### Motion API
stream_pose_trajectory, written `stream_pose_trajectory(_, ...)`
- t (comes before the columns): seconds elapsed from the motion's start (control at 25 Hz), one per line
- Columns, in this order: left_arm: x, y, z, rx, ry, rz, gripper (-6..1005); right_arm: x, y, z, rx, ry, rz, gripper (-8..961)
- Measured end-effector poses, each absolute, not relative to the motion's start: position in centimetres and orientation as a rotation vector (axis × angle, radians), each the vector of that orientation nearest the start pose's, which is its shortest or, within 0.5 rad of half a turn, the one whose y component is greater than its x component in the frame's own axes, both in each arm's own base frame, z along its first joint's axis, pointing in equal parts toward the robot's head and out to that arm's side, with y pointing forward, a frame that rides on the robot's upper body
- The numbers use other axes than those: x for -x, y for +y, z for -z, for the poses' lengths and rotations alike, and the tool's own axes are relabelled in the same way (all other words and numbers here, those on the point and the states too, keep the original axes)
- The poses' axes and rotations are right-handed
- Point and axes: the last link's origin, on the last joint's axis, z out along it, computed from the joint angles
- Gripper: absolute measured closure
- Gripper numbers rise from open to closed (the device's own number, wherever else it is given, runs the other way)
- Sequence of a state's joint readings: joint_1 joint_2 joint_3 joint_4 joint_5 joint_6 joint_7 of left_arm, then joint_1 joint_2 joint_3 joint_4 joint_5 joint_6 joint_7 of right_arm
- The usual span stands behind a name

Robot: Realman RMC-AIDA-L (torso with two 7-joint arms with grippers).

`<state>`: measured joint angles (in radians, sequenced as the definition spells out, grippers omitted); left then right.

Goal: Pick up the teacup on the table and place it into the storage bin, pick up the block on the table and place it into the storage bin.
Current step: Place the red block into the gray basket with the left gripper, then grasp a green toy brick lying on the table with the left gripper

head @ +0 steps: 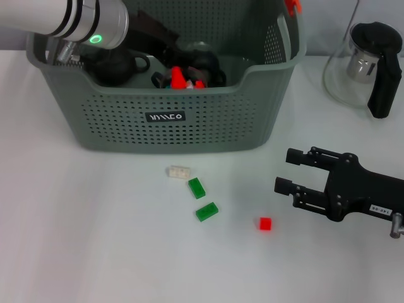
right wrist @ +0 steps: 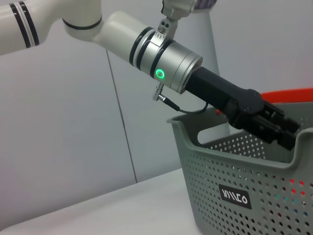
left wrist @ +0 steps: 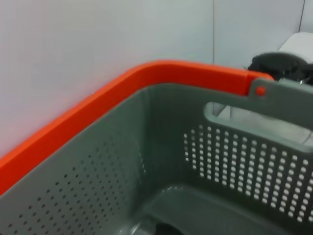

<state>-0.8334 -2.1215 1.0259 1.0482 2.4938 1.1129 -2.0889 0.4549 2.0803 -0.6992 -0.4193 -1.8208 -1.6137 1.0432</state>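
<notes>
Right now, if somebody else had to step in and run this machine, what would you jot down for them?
Left gripper: reaching down inside the grey-green perforated plastic storage bin; fingers unclear.
Right gripper: open, empty, low over the white table, right of the loose pieces.
Dark, teapot-like things lie in the bin; no teacup remains on the table.
Left to do: small blocks remain in front of the bin: a pale one, two green, one red.

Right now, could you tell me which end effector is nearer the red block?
Right. The right end effector hovers just beside the red block; the left end effector is inside the storage bin.
</notes>
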Motion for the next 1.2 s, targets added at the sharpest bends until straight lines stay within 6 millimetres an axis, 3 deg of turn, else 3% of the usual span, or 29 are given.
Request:
stream_pose_trajectory(0.28, 13.7, 43.7, -3.1, 2.463, -0.505, 0.167, 456, -27.6, 28.8, 2.6, 2.642, 0.496, -0.964, 270)
stream_pose_trajectory(0.48, 13.8, 39.5, -6.2, 2.515, -0.508, 0.558, 460, -27.7, 28.8, 2.4, 2.635, 0.5, -0.966, 270)
stream_pose_trajectory(0.6, 15.7, 37.0, -6.9, 2.563, -0.494, 0.683, 463, -27.7, 28.8, 2.4, 2.635, 0.5, -0.967, 270)
stream_pose_trajectory(0.64, 17.3, 35.7, -6.9, 2.584, -0.481, 0.712, 464, -27.6, 28.8, 2.4, 2.635, 0.499, -0.967, 270)
stream_pose_trajectory(0.8, 21.4, 32.7, -5.0, 2.656, -0.467, 0.78, 467, -27.7, 28.9, 2.5, 2.631, 0.504, -0.964, 270)
stream_pose_trajectory(1.0, 24.3, 29.8, -1.6, 2.776, -0.349, 0.725, 470, -27.8, 28.8, 2.5, 2.629, 0.51, -0.959, 270)
stream_pose_trajectory(1.2, 26.0, 29.3, 1.2, 2.805, -0.369, 0.678, 474, -28.0, 28.7, 2.4, 2.627, 0.516, -0.958, 270)
